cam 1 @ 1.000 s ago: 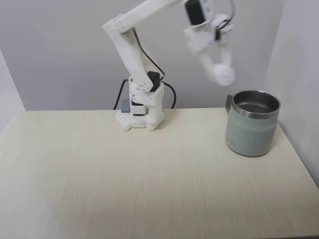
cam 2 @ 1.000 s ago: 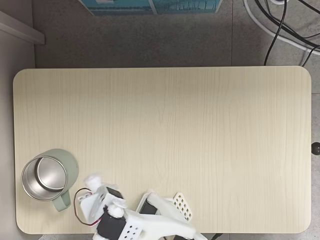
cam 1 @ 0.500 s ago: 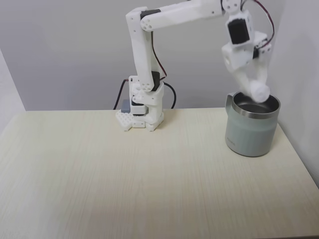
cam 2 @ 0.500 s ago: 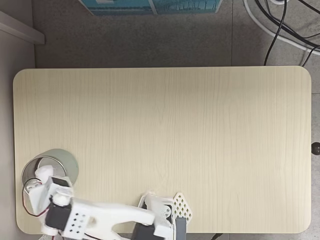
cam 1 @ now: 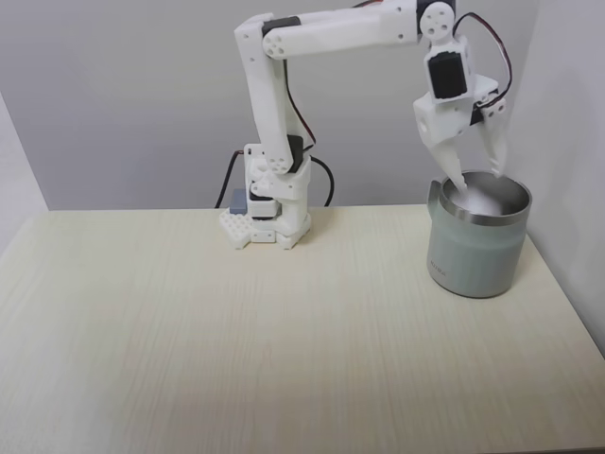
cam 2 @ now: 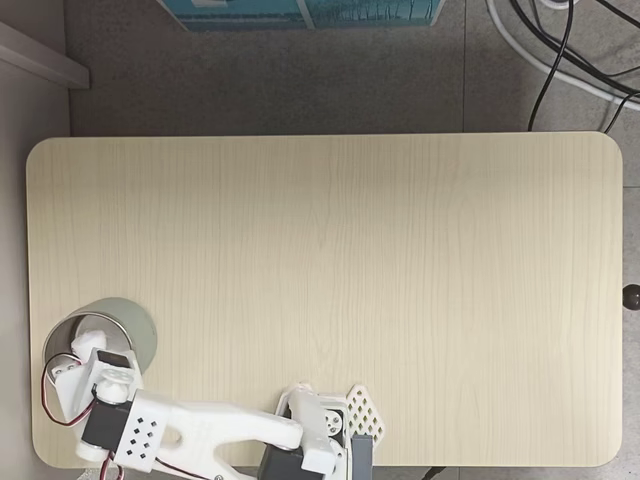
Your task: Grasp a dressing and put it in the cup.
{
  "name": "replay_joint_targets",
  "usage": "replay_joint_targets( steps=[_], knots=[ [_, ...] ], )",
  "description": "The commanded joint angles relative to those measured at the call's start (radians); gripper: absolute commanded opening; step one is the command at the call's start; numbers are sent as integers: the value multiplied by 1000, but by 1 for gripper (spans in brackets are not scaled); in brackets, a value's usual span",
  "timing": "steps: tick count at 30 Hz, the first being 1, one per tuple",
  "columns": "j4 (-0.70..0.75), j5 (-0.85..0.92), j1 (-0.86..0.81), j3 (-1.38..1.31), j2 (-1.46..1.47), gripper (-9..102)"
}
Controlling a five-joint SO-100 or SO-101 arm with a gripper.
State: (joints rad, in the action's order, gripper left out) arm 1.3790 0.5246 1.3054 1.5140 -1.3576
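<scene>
The arm is reaching out from its base [cam 1: 267,218] at the back of the counter [cam 1: 236,331] and is hanging its claw [cam 1: 475,177] straight down over the mouth of the cup [cam 1: 475,248]. In the front fixed view the two fingers are standing apart, tips just at the steel rim, with nothing pinched between them, so the claw is released. A pale, blurred white shape is lying inside the cup just below the fingertips; that is most likely the dressing [cam 1: 480,197], dropping or already resting in the steel inside, though the blur is making its outline hard to read.

From the fixed view that looks down, the claw [cam 2: 88,340] is sitting above the cup [cam 2: 140,335], which is standing near the left-hand bottom corner of the counter [cam 2: 330,280]. A small white lump at the fingertips is showing against the cup's opening, but whether it is the roll or part of a finger cannot be told.

The wrist is pointing down and centred over the opening, probably so the soft roll falls clear of the rim rather than catching on it. The cup is standing upright with its handle turned toward the arm's base. The placing step is looking as good as done; what is remaining is lifting the claw clear without knocking the rim.
</scene>
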Motion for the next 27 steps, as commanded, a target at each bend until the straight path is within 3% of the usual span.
replay_joint_targets(
  steps=[1,27],
  knots=[
    [-3,-11,9,-5,75,19],
    [-8,-31,49,6,103,19]
  ],
)
